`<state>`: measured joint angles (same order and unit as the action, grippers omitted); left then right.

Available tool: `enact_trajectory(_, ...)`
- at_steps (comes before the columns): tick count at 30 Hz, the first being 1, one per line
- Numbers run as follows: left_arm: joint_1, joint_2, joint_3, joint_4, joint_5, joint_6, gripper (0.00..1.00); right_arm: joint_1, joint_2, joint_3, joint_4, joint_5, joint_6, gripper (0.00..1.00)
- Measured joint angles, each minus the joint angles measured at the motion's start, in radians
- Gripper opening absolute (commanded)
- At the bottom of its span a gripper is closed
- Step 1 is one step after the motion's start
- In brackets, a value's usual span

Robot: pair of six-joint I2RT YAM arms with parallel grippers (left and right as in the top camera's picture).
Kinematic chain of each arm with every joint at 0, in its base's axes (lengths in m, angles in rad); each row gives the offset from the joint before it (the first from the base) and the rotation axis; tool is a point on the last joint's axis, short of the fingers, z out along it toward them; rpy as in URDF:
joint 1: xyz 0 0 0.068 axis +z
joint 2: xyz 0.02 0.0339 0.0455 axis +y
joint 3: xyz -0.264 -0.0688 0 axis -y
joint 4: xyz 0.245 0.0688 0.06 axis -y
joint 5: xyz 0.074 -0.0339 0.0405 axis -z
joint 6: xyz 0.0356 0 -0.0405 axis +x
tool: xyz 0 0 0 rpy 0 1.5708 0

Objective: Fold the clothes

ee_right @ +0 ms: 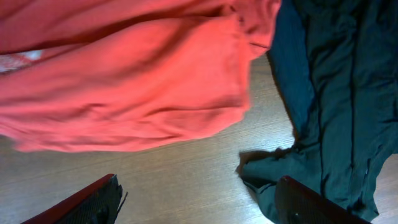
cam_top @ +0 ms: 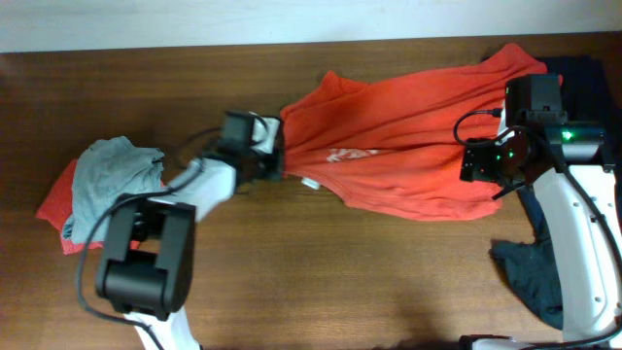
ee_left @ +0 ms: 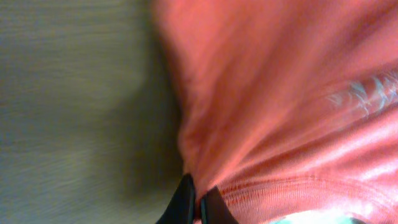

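Two arms are reaching over the wooden table (cam_top: 321,272), one at each end of the orange-red T-shirt (cam_top: 408,136). The shirt is lying rumpled across the upper middle and right of the table, narrowing toward its left end, with a patch of white lettering (cam_top: 345,154) showing near its middle.

The left gripper (ee_left: 199,204) is pinching that left end. Its two dark fingers (ee_left: 185,199) are pressing together with a fold of the shirt's stitched edge caught between them. From above, the red cloth is fanning out from the pinch in long creases.

The right gripper (ee_right: 198,182) is standing wide apart and holding nothing. Its fingers are showing at the two lower corners of its wrist view, the left one over bare wood and the right one over dark navy cloth. The shirt's edge is lying just beyond them, not touching either one. A dark navy garment (ee_right: 336,93) is lying to the right in that view, meeting the shirt's corner at the top.

Over at the left end of the table, a light grey shirt (cam_top: 112,175) is lying heaped on another red cloth (cam_top: 56,209), beside the left arm and well apart from the T-shirt.
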<state>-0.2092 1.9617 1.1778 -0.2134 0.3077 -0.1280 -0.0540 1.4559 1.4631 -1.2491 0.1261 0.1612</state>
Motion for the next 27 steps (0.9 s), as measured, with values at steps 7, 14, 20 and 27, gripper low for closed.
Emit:
enact_trajectory(7, 0.288, -0.042, 0.159, -0.06, -0.068, -0.001, 0.5, 0.0, 0.0, 0.0, 0.0, -0.001, -0.001, 0.84)
enact_trajectory(14, 0.36, -0.043, 0.167, -0.166, 0.055, -0.068, 0.99, 0.0, 0.0, 0.0, -0.001, -0.001, 0.0, 0.85)
enact_trajectory(20, 0.266, -0.043, 0.172, -0.409, 0.235, -0.084, 0.99, 0.0, 0.0, 0.0, 0.0, 0.0, 0.0, 0.85)
enact_trajectory(27, -0.046, -0.043, 0.164, -0.515, 0.219, -0.275, 0.99, 0.0, 0.001, 0.0, 0.0, 0.0, 0.0, 0.85)
